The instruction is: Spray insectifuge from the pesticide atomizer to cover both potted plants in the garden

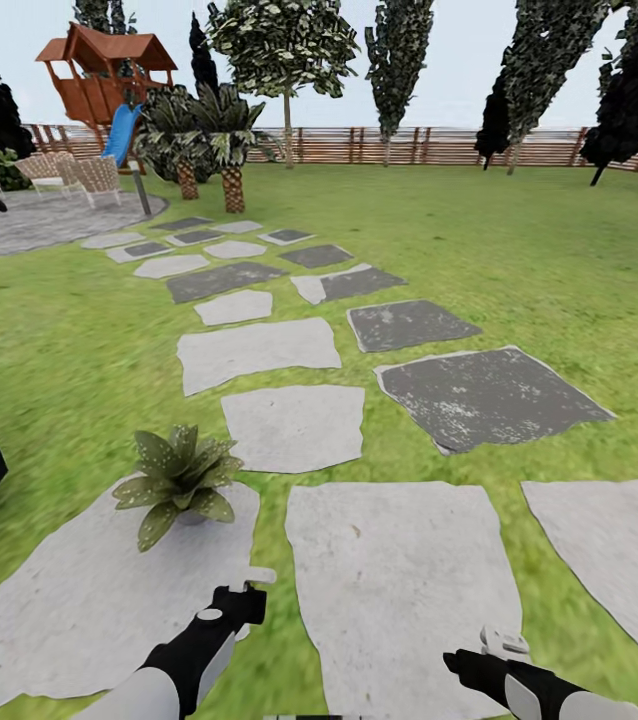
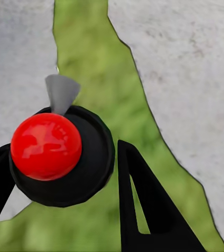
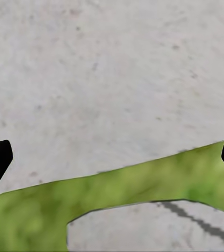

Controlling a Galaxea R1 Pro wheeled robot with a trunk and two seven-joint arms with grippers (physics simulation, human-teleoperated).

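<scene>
While the left hand (image 2: 64, 178) grips the pesticide atomizer (image 2: 59, 152), right hand (image 3: 112, 157) open and empty, spraying has not started yet; next, aim its nozzle at the potted plant (image 1: 179, 480) just ahead on a stepping stone (image 1: 89, 600).

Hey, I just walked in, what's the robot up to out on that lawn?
The robot stands on a green lawn crossed by grey stepping stones. Its left gripper is shut on a small hand sprayer with a black round body, red ball top and grey nozzle. Just ahead, a low rosette plant of pointed dull-green leaves sits on a pale stone. The right gripper hangs open above stone and grass, holding nothing. No spray is visible yet.
</scene>
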